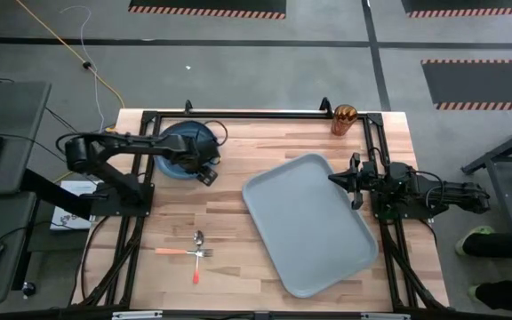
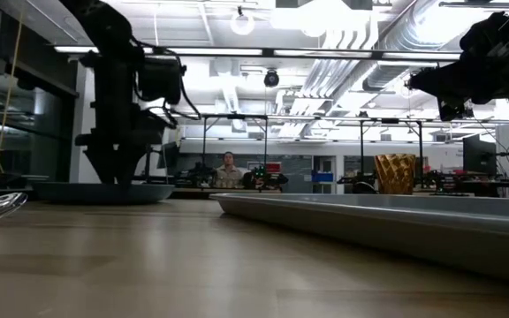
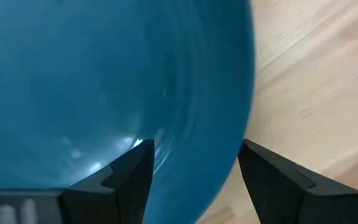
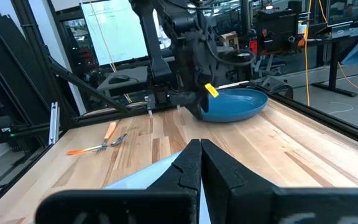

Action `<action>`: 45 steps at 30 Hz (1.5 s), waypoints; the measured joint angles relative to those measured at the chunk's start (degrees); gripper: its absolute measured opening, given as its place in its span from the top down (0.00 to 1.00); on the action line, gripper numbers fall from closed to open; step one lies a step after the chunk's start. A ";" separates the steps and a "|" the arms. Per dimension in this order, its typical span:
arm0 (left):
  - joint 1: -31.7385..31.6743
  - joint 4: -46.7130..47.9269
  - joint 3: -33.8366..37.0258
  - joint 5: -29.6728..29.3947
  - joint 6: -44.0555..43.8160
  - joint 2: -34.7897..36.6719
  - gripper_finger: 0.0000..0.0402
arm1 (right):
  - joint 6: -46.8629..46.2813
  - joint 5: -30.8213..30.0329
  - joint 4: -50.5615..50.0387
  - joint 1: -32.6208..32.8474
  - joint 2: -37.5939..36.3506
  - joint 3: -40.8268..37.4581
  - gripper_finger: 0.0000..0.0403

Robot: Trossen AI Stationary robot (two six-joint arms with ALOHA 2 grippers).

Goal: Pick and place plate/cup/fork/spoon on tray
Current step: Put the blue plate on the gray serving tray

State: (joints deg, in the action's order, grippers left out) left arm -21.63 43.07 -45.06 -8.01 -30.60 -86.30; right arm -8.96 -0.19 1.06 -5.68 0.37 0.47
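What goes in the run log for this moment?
left tool: open, straddling plate rim | right tool: shut, waiting over tray | tray: nothing on it

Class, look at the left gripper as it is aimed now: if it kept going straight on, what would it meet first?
Most likely the plate: the open left gripper straddles its rim, one finger over the inside and one outside, though depth is unclear.
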 joint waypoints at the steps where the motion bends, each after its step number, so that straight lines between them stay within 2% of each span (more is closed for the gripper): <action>1: 0.00 -0.03 0.00 -0.04 0.27 -0.73 0.44 | -0.01 0.00 0.00 0.01 -0.01 0.02 1.00; 5: 0.36 -0.15 0.00 0.16 1.33 -3.18 0.47 | -0.01 0.00 0.01 0.00 -0.01 0.01 1.00; 8: 0.91 -0.21 -0.02 0.09 3.26 -4.16 0.55 | -0.01 0.00 0.01 0.01 -0.01 0.01 1.00; 11: 1.45 -0.37 -0.13 -0.08 5.67 -4.40 0.69 | -0.01 0.00 0.02 -0.01 -0.01 0.02 1.00; 14: 2.00 -0.49 -0.42 -0.68 8.22 -4.15 0.89 | -0.01 0.00 0.00 0.01 -0.01 0.02 1.00; 16: 2.07 0.58 -1.42 -1.10 10.19 -3.41 0.96 | -0.01 0.00 0.00 0.00 -0.01 0.00 1.00; 19: 2.74 3.64 -5.28 -1.18 12.36 -2.59 0.95 | -0.01 0.00 0.01 0.01 -0.01 0.02 1.00; 24: 4.89 7.36 -16.63 -1.71 17.60 -1.56 0.99 | 0.01 0.00 0.02 0.01 -0.01 0.02 1.00; 31: 16.29 10.62 -34.45 -3.28 24.83 -4.18 0.99 | 0.00 0.00 0.02 0.01 -0.01 0.02 1.00; 39: 32.13 8.04 -45.44 -4.55 31.51 -16.03 1.00 | -0.01 0.00 0.01 0.01 0.01 0.00 1.00; 45: 36.18 1.10 -50.21 -5.02 38.72 -26.52 1.00 | 0.01 0.00 0.02 0.01 0.01 0.02 1.00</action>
State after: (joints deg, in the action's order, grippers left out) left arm 14.55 44.17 -95.27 -13.03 8.13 -112.82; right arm -8.95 -0.19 1.08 -5.67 0.38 0.49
